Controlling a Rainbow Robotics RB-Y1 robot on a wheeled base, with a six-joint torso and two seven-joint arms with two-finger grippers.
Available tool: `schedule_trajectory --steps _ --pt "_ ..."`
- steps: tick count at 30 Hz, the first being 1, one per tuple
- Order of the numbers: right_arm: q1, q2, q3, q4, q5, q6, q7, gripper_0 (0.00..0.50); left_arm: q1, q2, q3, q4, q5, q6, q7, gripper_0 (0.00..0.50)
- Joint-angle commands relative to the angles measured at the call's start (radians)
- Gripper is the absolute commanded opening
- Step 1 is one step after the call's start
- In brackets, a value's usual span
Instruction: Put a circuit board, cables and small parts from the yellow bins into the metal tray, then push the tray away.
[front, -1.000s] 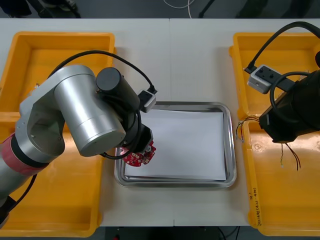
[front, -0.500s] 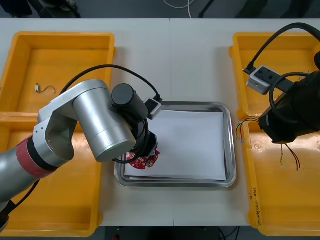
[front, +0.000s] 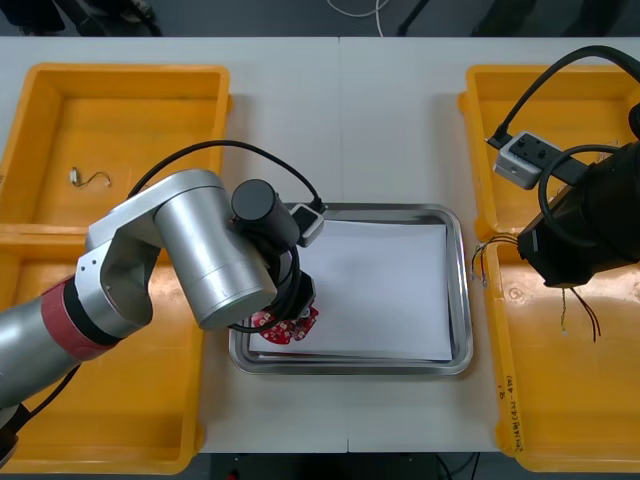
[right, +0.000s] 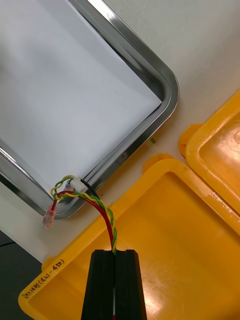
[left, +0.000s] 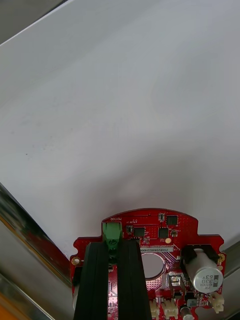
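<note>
Left gripper (left: 114, 246): pinching the red circuit board (left: 165, 232) by its green connector (left: 112, 234), low over the tray's (front: 462, 300) near left corner;
Right gripper (right: 114, 252): pinching a red and yellow cable (right: 100, 206), above the near right bin's (front: 560, 420) left edge;
Tray: white inside, on the table (front: 400, 120) beside that bin

The silver left arm (front: 190, 250) bears a red band (front: 66, 326), black cable (front: 250, 149) and black left gripper (left: 114, 245).
</note>
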Motion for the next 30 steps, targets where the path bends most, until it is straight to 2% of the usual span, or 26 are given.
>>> schedule_trajectory --steps 1,5,15,19,20,21,23,25,30 --pt "-0.034 0.0 0.012 -0.024 0.002 -0.002 -0.033 0.0 -0.045 -0.009 -0.029 0.021 -0.012 -0.048 0.039 0.0" --pt "-0.034 0.0 0.013 -0.024 0.002 -0.001 -0.033 0.0 -0.045 -0.006 -0.042 0.042 -0.013 -0.081 0.039 0.0" --pt "-0.034 -0.001 0.013 -0.024 -0.001 -0.002 -0.033 0.0 -0.045 0.0 -0.043 0.045 -0.01 -0.083 0.039 0.0" --pt "-0.034 -0.001 0.013 -0.023 -0.002 -0.002 -0.033 0.0 -0.044 0.004 -0.046 0.045 -0.004 -0.083 0.04 0.019" --pt "-0.034 0.0 0.013 -0.024 -0.002 -0.002 -0.031 0.0 -0.044 0.004 -0.046 0.045 -0.001 -0.083 0.043 0.141" --pt "-0.034 -0.001 0.013 -0.024 -0.002 -0.002 -0.031 0.0 -0.044 0.004 -0.046 0.045 0.001 -0.083 0.046 0.202" --pt "-0.034 -0.001 0.013 -0.024 -0.004 -0.002 -0.033 0.0 -0.042 0.005 -0.046 0.045 0.001 -0.083 0.052 0.424" --pt "-0.034 -0.001 0.013 -0.024 -0.005 -0.002 -0.033 0.0 -0.041 0.004 -0.046 0.045 -0.001 -0.083 0.057 0.5" --pt "-0.034 -0.001 0.013 -0.023 -0.005 -0.002 -0.03 0.0 -0.041 0.005 -0.046 0.042 -0.001 -0.083 0.065 0.5"
